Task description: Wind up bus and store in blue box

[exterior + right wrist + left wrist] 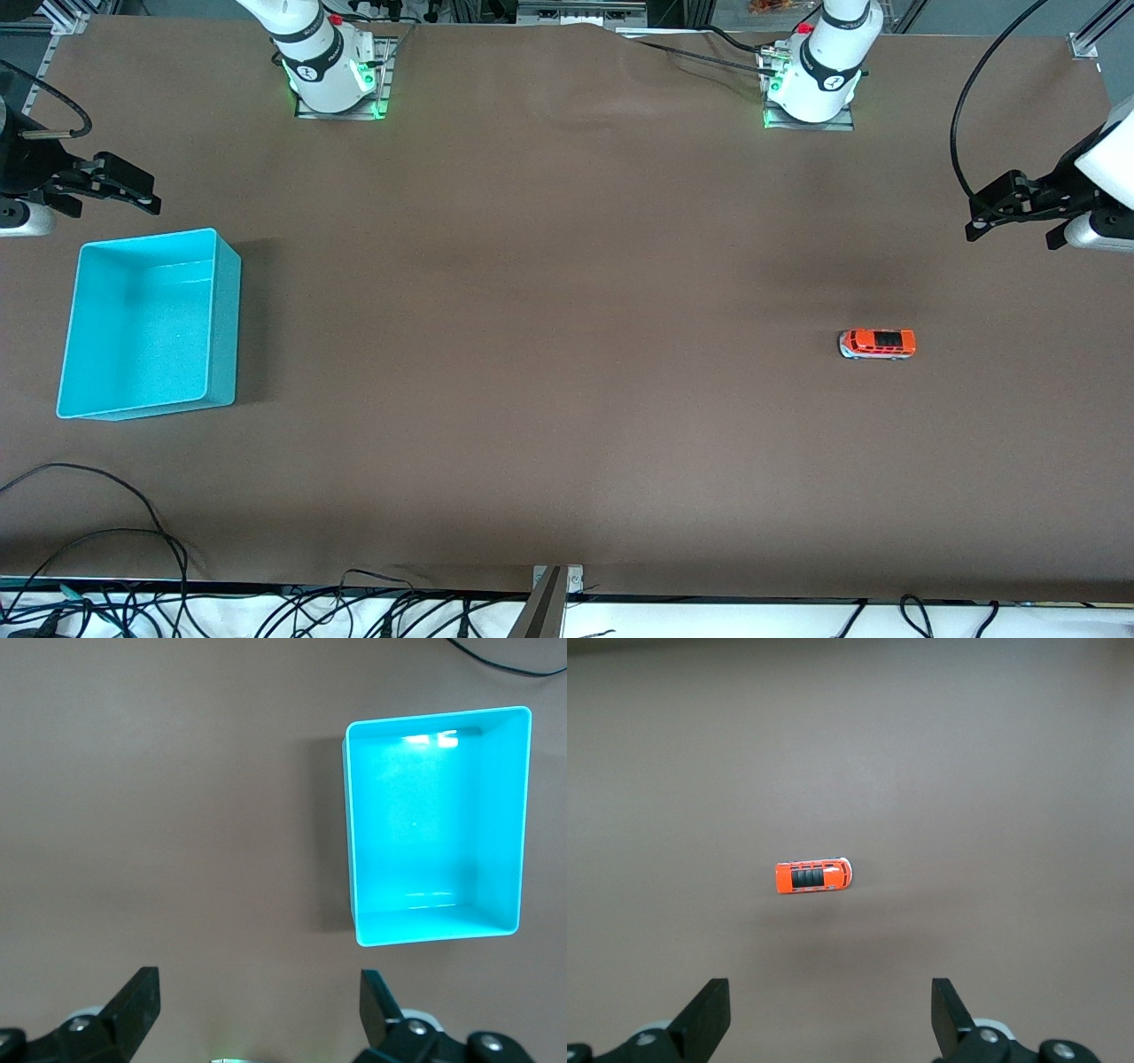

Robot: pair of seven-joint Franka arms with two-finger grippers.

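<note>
The small orange bus [877, 344] stands on the brown table toward the left arm's end; the left wrist view shows its dark roof [814, 877]. The blue box [223, 328] sits open and empty toward the right arm's end, also in the right wrist view [500, 815]. My left gripper [1013, 232] hangs open and empty over bare table at the left arm's end, apart from the bus; its fingers [709, 1014] stand wide apart. My right gripper [106, 199] hangs open and empty over bare table beside the box; its fingers [137, 1005] stand wide apart.
The arm bases [332, 71] [811, 80] stand along the table's edge farthest from the front camera. Loose cables [89, 532] lie at the edge nearest the camera, toward the right arm's end. A metal bracket [554, 585] sits at that edge's middle.
</note>
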